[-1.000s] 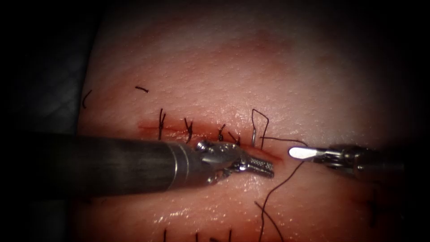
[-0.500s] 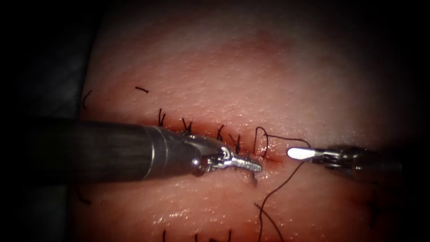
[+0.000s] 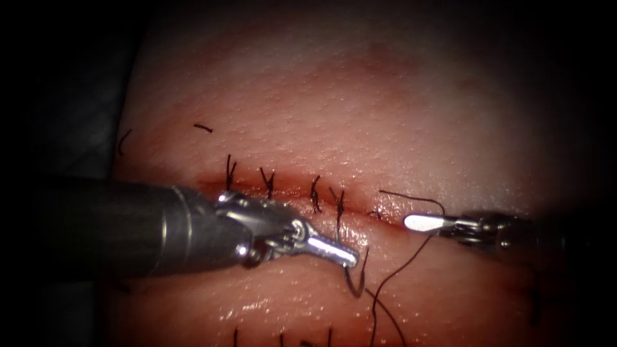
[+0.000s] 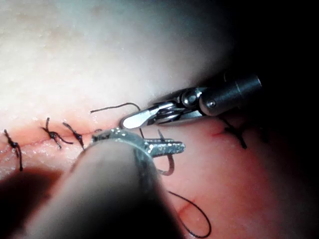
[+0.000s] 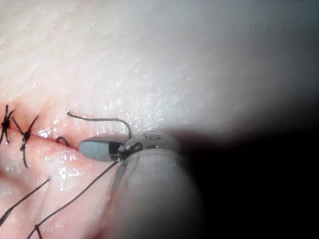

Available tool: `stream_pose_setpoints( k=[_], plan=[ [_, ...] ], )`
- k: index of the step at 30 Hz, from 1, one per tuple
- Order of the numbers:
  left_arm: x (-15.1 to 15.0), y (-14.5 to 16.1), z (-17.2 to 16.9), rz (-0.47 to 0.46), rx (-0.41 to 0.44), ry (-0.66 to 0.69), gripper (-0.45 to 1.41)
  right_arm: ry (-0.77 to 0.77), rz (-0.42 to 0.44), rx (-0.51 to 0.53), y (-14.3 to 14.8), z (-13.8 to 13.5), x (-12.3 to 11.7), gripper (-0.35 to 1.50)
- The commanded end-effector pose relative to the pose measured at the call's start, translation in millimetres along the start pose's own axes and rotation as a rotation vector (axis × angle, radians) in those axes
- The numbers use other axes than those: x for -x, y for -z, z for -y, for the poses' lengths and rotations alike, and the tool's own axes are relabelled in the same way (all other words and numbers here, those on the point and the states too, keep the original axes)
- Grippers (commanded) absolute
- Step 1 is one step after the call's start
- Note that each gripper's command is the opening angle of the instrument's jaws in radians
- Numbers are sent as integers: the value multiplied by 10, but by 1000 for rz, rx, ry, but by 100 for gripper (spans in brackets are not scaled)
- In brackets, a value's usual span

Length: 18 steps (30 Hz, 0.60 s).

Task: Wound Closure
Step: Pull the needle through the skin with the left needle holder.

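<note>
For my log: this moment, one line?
left tool: holds curved steel needle near one end, out of pink tissue | right tool: holds dark thread

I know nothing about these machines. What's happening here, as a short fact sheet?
Left hand: shut on the needle, partway along its curve
Needle: just below the cut, near its right end; tip in the tissue or not, unclear
Right hand: shut on the thread
Stitches: several tied along the cut

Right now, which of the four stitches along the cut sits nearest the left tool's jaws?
The rightmost stitch, just above the left tool, which holds the needle; the other three lie further left.
</note>
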State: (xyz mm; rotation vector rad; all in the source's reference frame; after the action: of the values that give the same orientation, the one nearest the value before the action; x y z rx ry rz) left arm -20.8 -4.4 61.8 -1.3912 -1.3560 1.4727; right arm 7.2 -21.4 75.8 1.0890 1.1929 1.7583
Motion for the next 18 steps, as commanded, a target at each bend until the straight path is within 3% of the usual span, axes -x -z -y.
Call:
stream_pose_setpoints(
  k=[1, 2, 4, 6, 7, 8, 9, 11, 12, 13, 15, 16, 18],
  plan=[
    [-1, -2, -9, 0, -23, -153, -45, 0, 3, -2, -4, -6, 6, -35],
    [-1, -2, -9, 0, -23, -153, -45, 0, 3, -2, -4, -6, 6, -35],
    [-5, 2, -29, 7, -57, -364, -45, 1, 11, -6, -4, -5, 8, -33],
    [-7, 4, -39, 18, -95, -530, -45, 54, 16, -10, -6, -3, 10, 21],
    [-9, 6, -44, 28, -111, -621, -45, 111, 15, -8, -6, -1, 10, 24],
    [-12, 10, -58, 49, -118, -821, -45, 292, 3, 8, -9, 7, 10, 103],
    [-15, 14, -67, 37, -129, -927, -45, 492, -5, 27, -12, 18, 9, 135],
    [-18, 17, -76, 24, -137, -975, -45, 606, 4, 19, -14, 30, 10, 136],
    [-20, 20, -81, 14, -143, -1007, -45, 700, 14, 8, -15, 39, 11, 130],
    [-22, 23, -88, 6, -149, -1043, -45, 887, 46, 19, -15, 56, 13, 111],
    [-23, 25, -91, 2, -156, -1064, -45, 951, 64, 31, -16, 63, 13, 110],
    [-24, 29, -99, -2, -173, -1101, -45, 1084, 85, 12, -15, 78, 13, 115],
    [-25, 31, -104, -6, -181, -1116, -45, 1127, 89, 8, -14, 83, 14, 118]
  ],
)
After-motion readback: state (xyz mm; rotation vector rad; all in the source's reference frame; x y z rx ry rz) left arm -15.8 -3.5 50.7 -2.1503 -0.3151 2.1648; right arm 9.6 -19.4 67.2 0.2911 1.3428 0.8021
